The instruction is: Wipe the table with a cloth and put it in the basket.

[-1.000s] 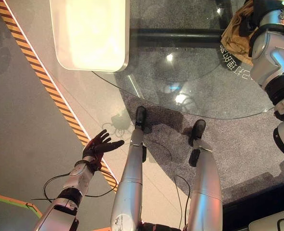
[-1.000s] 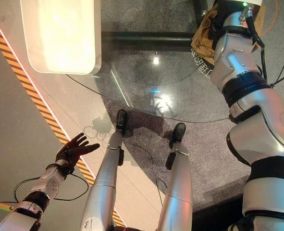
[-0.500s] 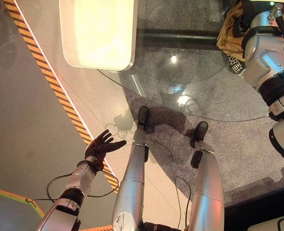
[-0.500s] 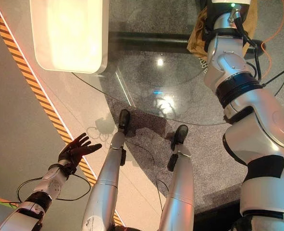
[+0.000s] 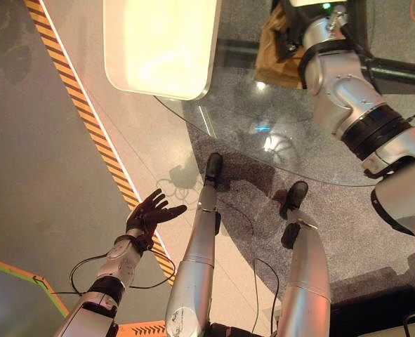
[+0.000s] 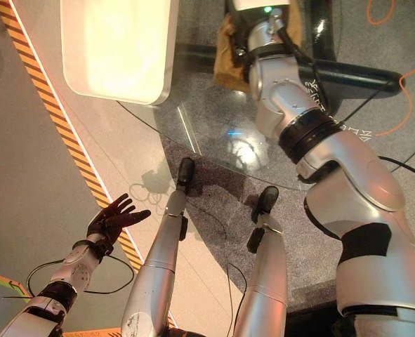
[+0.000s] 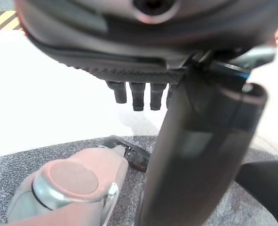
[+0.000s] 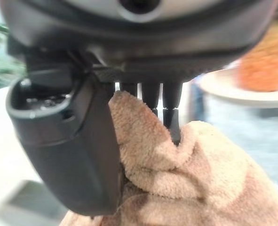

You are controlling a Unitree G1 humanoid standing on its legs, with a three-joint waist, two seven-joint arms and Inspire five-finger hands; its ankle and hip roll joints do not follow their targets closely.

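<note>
Over the glass bench [image 5: 312,151], far edge: tan cloth [image 8: 176,179], bunched, pinched between thumb and fingers [image 8: 171,106] of right hand [image 8: 73,141]. Left hand [image 5: 151,213]: low beside the bench, above the striped floor tape [image 5: 88,119], fingers spread, holding nothing.

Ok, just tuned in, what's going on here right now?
The robot is working a tan cloth on the round glass table. Its right hand is reached out over the far side of the table, with thumb and fingers closed on a fold of the cloth. The left hand hangs open out at the robot's left side, over the floor, holding nothing. A white tray-like object sits at the table's left edge.
</note>
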